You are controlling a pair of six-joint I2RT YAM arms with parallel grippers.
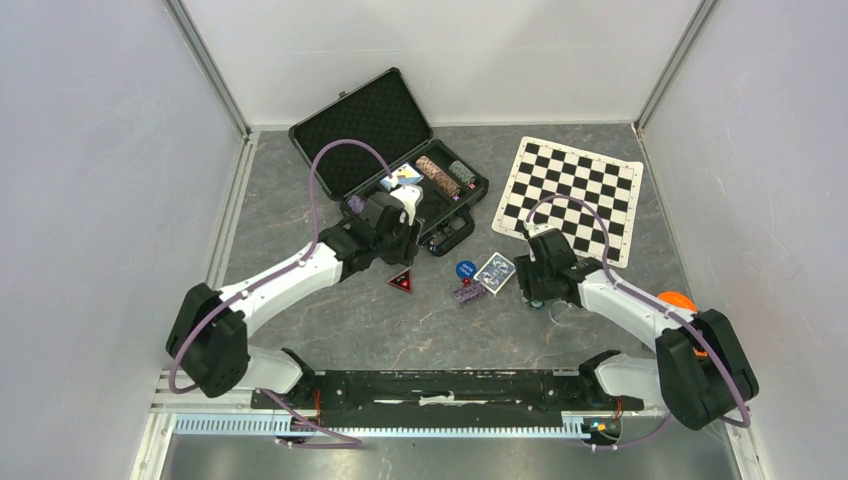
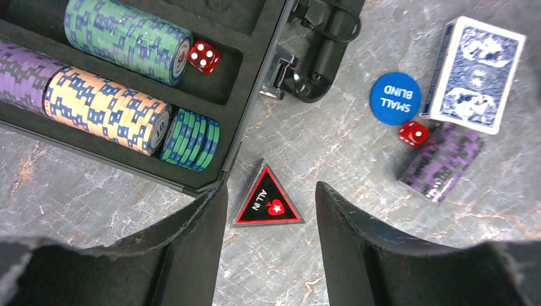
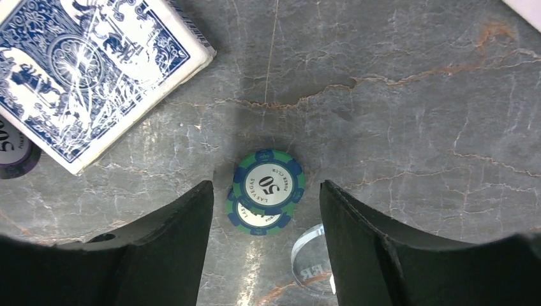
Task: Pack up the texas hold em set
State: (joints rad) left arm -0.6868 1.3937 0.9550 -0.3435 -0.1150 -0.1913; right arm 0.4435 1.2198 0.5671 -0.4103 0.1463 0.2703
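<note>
From above, the open briefcase (image 1: 365, 120) sits toward the far left of the table (image 1: 330, 330), its lid laid back and chip stacks (image 1: 438, 175) lying in the foam tray. The left gripper (image 1: 408, 240) hangs just off the case's near edge, beside a triangular marker (image 1: 401, 281). Near the table's middle a blue button (image 1: 465, 268), a card deck (image 1: 495, 272) and a purple chip stack (image 1: 466, 294) lie close together. The right gripper (image 1: 531, 288) is just beside the deck. A chess mat (image 1: 570, 200) lies toward the far right corner, and an orange object (image 1: 677, 300) is near the right edge.

In the left wrist view, the left gripper (image 2: 271, 194) stands roughly half open and holds nothing. The triangular marker (image 2: 268, 204), lettered "ALL IN", lies flat on the table between the fingers (image 2: 191, 255) and touches neither. The briefcase (image 2: 255, 83) corner is just beyond one finger; its chip stacks (image 2: 105, 108) fill the slots, with a red die (image 2: 204, 56) beside one. Out on the table, a second red die (image 2: 413, 132) sits among the blue button (image 2: 395, 99), the card deck (image 2: 475, 73) and the purple chip stack (image 2: 443, 162).

In the right wrist view, the right gripper (image 3: 266, 191) is open with nothing in its grasp. Two green-and-blue chips (image 3: 268, 182) marked 50, one overlapping the other, lie on the table between the fingers (image 3: 166, 248), clear of both. The card deck (image 3: 89, 70) lies farther out. A clear disc (image 3: 309, 264) sits against the other finger, partly hidden.
</note>
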